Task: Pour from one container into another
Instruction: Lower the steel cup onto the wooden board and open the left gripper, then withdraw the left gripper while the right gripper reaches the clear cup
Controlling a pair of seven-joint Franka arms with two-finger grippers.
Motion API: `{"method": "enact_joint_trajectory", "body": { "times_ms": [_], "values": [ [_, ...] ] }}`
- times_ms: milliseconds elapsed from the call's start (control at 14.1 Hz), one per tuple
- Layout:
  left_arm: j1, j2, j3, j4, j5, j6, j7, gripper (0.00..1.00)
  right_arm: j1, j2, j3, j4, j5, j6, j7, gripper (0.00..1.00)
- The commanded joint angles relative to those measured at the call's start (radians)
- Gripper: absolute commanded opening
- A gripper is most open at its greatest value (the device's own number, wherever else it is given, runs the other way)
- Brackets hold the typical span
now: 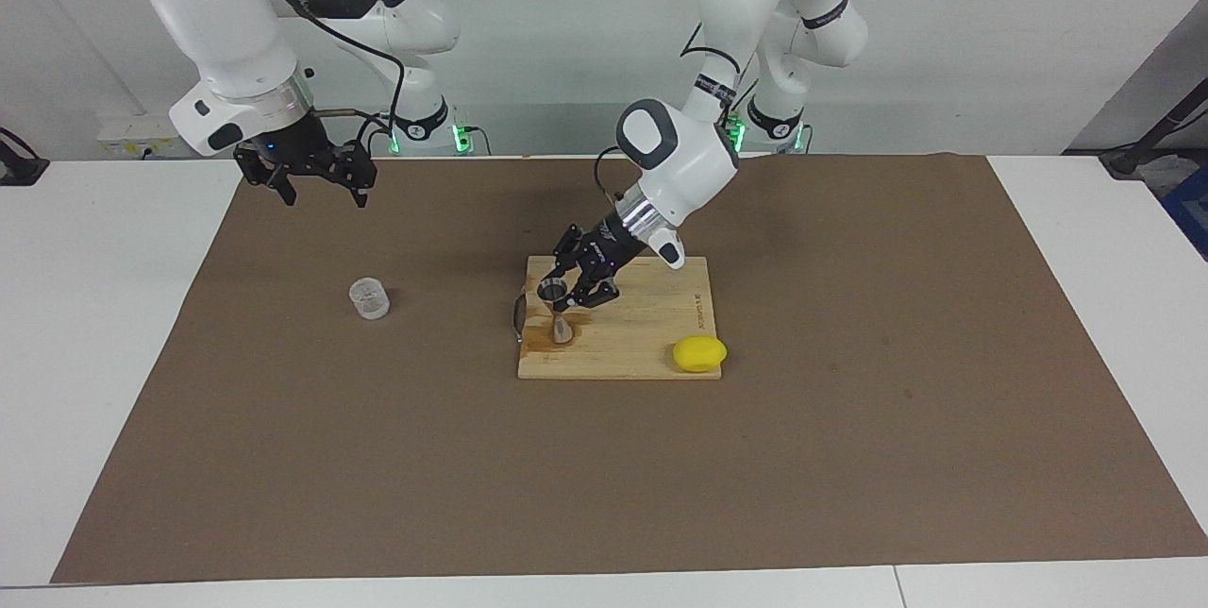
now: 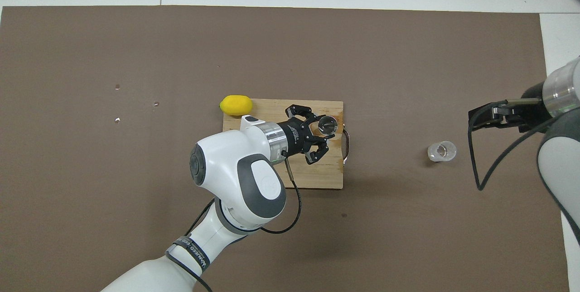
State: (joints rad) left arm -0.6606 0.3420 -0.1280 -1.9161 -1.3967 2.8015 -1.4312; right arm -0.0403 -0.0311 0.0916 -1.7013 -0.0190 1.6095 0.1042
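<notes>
The right gripper [image 1: 321, 181] hangs spread and empty above the mat, waiting; the glass cup [image 1: 369, 298] stands on the mat toward its end of the table. The left gripper [image 1: 573, 286] sits closed around the jigger [image 1: 557, 309] on the cutting board [image 1: 651, 344] (apparently to steady it).

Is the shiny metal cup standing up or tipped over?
Standing up. The jigger rests on its base on the cutting board, mouth facing upward.

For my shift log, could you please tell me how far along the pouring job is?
Early stage: nothing poured yet. The left gripper is closed around the jigger, upright on the cutting board. The glass cup stands untouched on the mat, the right gripper waiting above. Lifting and pouring remain.
</notes>
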Motion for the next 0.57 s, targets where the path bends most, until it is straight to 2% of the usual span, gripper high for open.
{"method": "enact_joint_trajectory", "body": {
  "times_ms": [0,212,496],
  "values": [
    [-0.02,-0.014,0.014,-0.032,-0.01,0.029,-0.006,1.0,-0.004,-0.029,0.0,-0.031,0.016,0.009,-0.023,0.99],
    [0.019,-0.029,0.013,-0.027,-0.007,0.017,-0.009,1.0,-0.004,-0.029,0.0,-0.031,0.016,0.009,-0.023,0.99],
    [0.021,-0.092,0.014,-0.032,0.001,-0.035,-0.011,1.0,-0.004,-0.029,0.0,-0.029,0.016,0.009,-0.029,0.99]
  ]
}}
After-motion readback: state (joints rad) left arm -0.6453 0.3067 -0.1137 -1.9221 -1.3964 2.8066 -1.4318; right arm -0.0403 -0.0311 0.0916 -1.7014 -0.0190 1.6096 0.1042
